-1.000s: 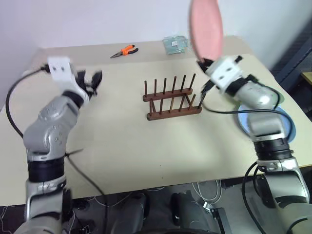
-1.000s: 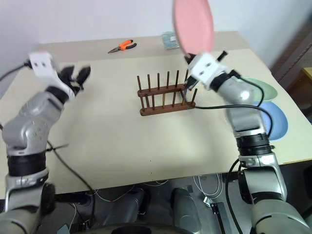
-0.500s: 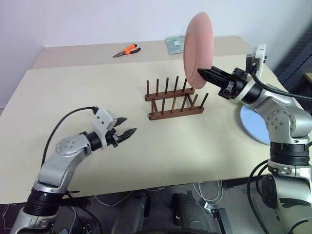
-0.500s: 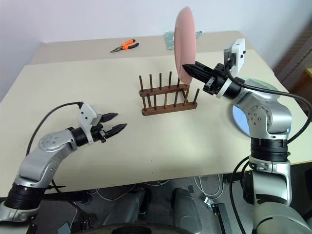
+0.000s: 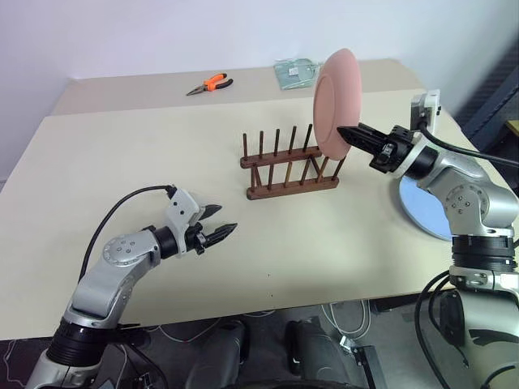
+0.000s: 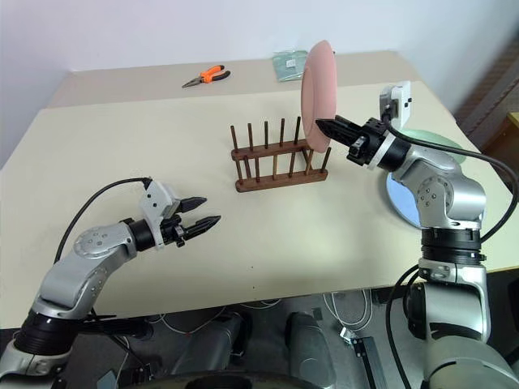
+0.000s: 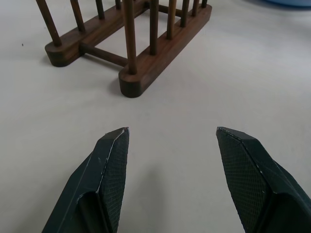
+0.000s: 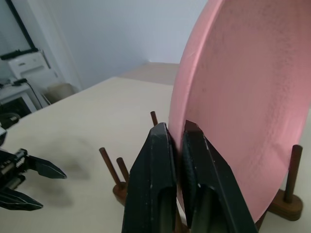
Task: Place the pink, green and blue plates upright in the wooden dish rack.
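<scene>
Head cam first: the right gripper (image 5: 350,131) is pinching the pink plate (image 5: 335,101) by its edge, and the plate stands upright at the right-hand end of the wooden dish rack (image 5: 289,164). I can't tell from here whether its bottom edge is already down between the pegs or just above them. The left gripper (image 6: 203,213) hovers low over the table (image 5: 122,138), well apart from the rack, with its 2 fingers spread and nothing in them. The blue plate (image 5: 420,204) lies flat on the table behind the right arm, and a sliver of the green plate (image 6: 442,138) peeks out past it in the right eye view. Orange pliers (image 5: 206,83) sit way off at the far edge.

Left wrist cam: both fingers spread wide over bare tabletop, rack end just ahead, empty.

Right wrist cam: the 2 fingers clamp the plate rim between them, with pegs showing below and beside the plate.

What could go wrong, my guess: if the rim isn't properly seated in a slot when the grip lets go, the plate tips over or rolls off the end. The rack looks light too, so a sideways nudge from the plate could shove or topple it.
</scene>
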